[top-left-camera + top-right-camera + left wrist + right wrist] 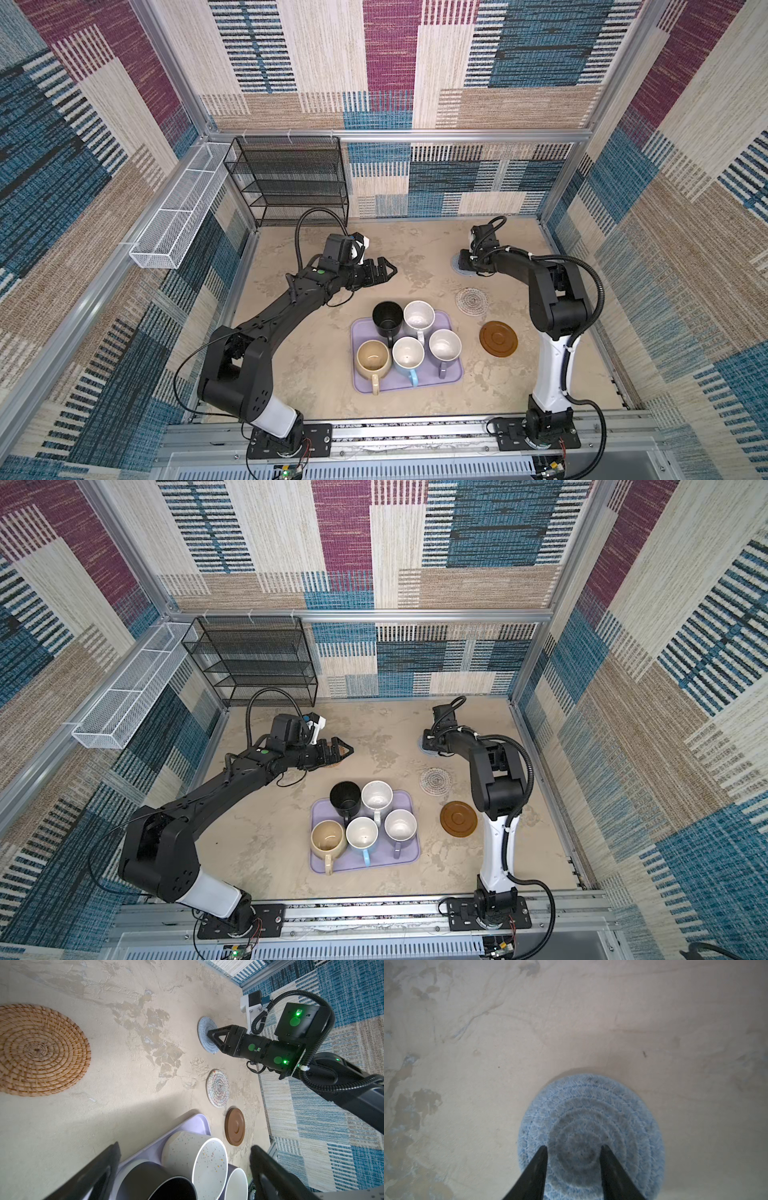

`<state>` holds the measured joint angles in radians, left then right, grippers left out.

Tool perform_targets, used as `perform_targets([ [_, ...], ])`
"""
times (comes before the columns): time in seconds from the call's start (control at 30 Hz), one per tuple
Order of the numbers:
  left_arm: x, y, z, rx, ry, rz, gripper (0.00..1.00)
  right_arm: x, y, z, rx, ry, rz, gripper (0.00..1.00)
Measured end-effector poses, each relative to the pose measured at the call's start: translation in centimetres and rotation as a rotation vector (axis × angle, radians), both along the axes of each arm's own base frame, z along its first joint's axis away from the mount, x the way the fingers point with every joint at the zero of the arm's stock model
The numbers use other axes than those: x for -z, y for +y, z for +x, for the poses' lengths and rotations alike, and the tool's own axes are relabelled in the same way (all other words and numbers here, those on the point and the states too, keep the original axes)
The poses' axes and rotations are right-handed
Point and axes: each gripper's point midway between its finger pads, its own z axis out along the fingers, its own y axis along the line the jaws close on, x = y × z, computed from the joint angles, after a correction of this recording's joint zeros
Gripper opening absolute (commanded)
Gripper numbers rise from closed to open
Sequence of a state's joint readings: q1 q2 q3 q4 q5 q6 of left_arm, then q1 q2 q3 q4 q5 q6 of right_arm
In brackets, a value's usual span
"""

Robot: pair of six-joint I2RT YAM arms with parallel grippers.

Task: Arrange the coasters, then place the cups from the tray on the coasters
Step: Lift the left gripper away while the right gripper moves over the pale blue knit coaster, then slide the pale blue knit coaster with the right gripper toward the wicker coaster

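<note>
A lavender tray (453, 374) holds several cups: black (387, 318), speckled white (419, 318), beige (373, 356), light blue (408, 353) and lavender (444, 347). Right of it lie a brown coaster (498, 338) and a white-grey woven coaster (471, 301). Further back, my right gripper (574, 1147) points down onto the blue-grey woven coaster (591, 1105), its tips resting on the weave with a gap between them. My left gripper (390, 268) hovers wide open behind the tray's left corner, holding nothing. The tan rattan coaster (39, 1049) lies on the table beneath it.
A black wire shelf (291, 178) stands in the back left corner. A white wire basket (178, 216) hangs on the left wall. Patterned walls close in the table on three sides.
</note>
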<state>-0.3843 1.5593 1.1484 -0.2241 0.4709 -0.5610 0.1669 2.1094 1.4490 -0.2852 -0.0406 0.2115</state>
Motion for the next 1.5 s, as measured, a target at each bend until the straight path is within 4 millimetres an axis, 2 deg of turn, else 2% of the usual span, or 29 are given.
perform_targets([
  [0.3,0.3,0.0,0.1,-0.001,0.005,0.003,1.0,0.4,4.7,0.0,-0.09,-0.014,-0.042,0.44],
  [0.5,1.0,0.5,0.1,-0.018,0.014,0.017,1.0,0.4,9.8,-0.7,-0.189,-0.023,-0.043,0.43],
  [0.67,1.4,1.0,0.2,-0.031,0.016,0.017,1.0,0.3,14.1,-2.1,-0.275,-0.008,-0.038,0.43],
  [0.8,1.0,1.1,0.4,-0.036,0.001,0.013,1.0,0.3,16.3,-3.1,-0.32,0.007,-0.019,0.43],
  [1.03,0.9,1.2,0.5,-0.039,-0.006,0.01,1.0,0.1,19.9,-3.5,-0.375,0.014,0.01,0.43],
  [1.2,1.1,1.3,0.4,-0.039,0.0,0.012,1.0,0.0,21.3,-4.0,-0.399,0.022,0.023,0.43],
  [1.5,1.4,1.4,0.2,-0.039,0.007,0.015,1.0,-0.3,21.4,-4.0,-0.395,0.047,0.013,0.44],
])
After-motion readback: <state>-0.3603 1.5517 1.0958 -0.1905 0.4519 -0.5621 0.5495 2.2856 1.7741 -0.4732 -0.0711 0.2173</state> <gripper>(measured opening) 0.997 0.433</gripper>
